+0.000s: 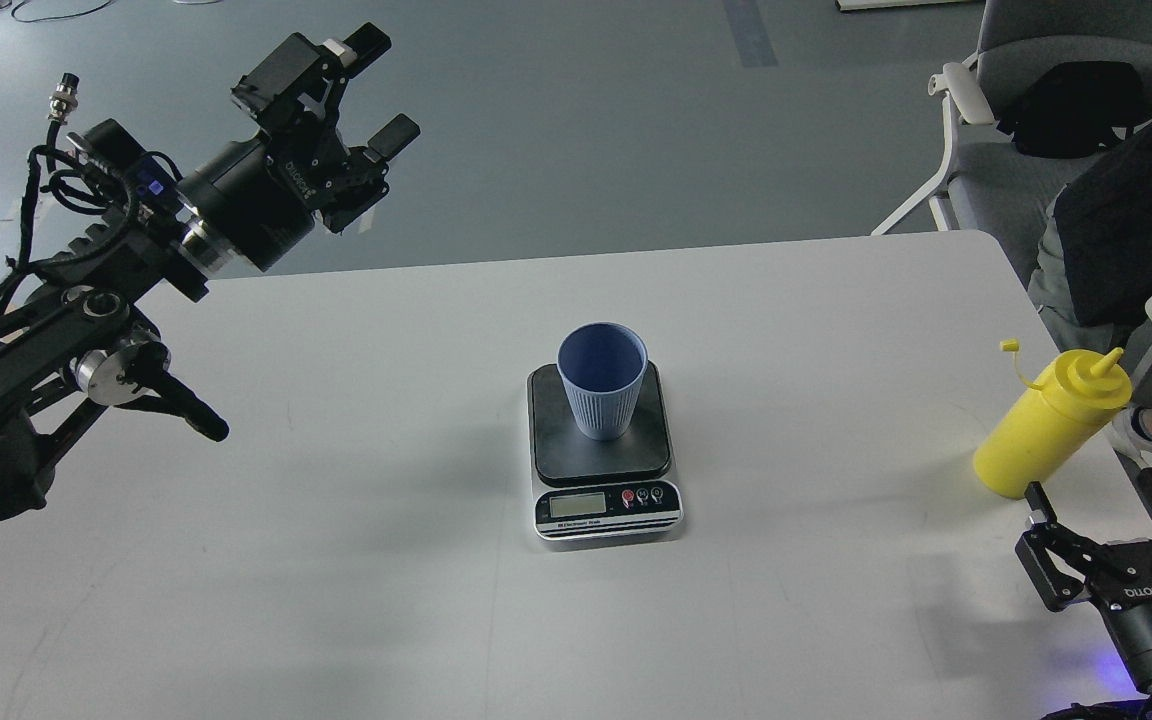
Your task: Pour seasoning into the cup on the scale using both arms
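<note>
Nothing is poured yet: our cup (601,393) sits on the scale (604,450) mid-table, the seasoning (1051,425) stands ungrasped near the right edge, just beyond our spread right gripper (1101,505), and our left gripper (379,95) hangs spread above the far-left corner.

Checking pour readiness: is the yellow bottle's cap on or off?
Off. The squeeze bottle shows a bare nozzle; its small cap hangs aside on a tether.

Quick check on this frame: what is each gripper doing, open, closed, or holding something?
Left gripper: open, empty, raised beyond the table's far edge.
Right gripper: open, empty, just short of the seasoning bottle.
</note>
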You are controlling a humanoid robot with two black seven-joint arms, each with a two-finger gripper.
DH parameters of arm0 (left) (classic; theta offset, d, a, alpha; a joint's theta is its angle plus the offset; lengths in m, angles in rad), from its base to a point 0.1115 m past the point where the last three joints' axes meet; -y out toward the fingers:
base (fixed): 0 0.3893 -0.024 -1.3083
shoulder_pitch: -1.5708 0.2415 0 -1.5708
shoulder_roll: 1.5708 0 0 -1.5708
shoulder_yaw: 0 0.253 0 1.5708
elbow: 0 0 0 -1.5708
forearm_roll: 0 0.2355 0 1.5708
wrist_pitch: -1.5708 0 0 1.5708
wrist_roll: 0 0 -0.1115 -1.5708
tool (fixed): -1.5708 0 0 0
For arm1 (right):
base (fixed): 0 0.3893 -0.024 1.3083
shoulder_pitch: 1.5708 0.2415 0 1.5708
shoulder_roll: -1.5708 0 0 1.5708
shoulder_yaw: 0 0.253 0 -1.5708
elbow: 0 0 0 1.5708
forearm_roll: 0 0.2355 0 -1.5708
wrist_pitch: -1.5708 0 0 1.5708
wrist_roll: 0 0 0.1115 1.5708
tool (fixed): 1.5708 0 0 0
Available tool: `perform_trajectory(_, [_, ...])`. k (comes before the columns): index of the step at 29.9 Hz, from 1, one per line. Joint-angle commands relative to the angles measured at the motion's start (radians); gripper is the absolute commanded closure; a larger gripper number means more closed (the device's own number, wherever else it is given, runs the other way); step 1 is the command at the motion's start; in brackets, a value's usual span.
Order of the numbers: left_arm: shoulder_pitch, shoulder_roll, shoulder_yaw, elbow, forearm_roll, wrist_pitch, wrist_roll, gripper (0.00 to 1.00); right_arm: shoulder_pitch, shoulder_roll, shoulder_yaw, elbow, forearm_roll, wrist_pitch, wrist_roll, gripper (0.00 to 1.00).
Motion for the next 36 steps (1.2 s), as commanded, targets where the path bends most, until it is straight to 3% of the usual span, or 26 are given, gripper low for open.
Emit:
perform_trajectory(1, [-0.002, -0.003, -0.002, 0.0, 0.0, 0.0, 0.0, 0.02, -0.04, -0.015, 0.01, 0.065, 0.037, 0.0, 0.003, 0.03])
perform_trajectory(15, [-0.003, -0.009, -0.019, -0.002, -0.001, -0.002, 0.0, 0.02, 0.035, -0.233, 0.178, 0.27, 0.038, 0.0, 0.004, 0.04])
perform_trajectory(22, [-0.003, -0.007, -0.027, -0.003, -0.003, -0.002, 0.0, 0.02, 0.263, -0.324, 0.198, 0.303, 0.025, 0.0, 0.003, 0.04])
perform_trajectory(26, [-0.003, -0.009, -0.029, -0.003, -0.003, 0.0, 0.0, 0.02, 0.445, -0.377, 0.186, 0.27, -0.031, 0.0, 0.003, 0.04])
perform_trajectory(28, [-0.006, -0.01, -0.029, -0.003, -0.003, 0.0, 0.0, 0.02, 0.643, -0.388, 0.119, 0.176, -0.182, 0.0, 0.004, 0.04])
perform_trajectory(31, [-0.011, -0.009, -0.03, -0.003, -0.006, 0.0, 0.0, 0.02, 0.872, -0.358, -0.013, 0.036, -0.352, -0.009, 0.011, 0.04])
perform_trajectory(36, [-0.012, -0.009, -0.07, 0.004, -0.017, -0.002, 0.0, 0.02, 1.078, -0.275, -0.145, -0.128, -0.501, -0.006, 0.011, 0.03])
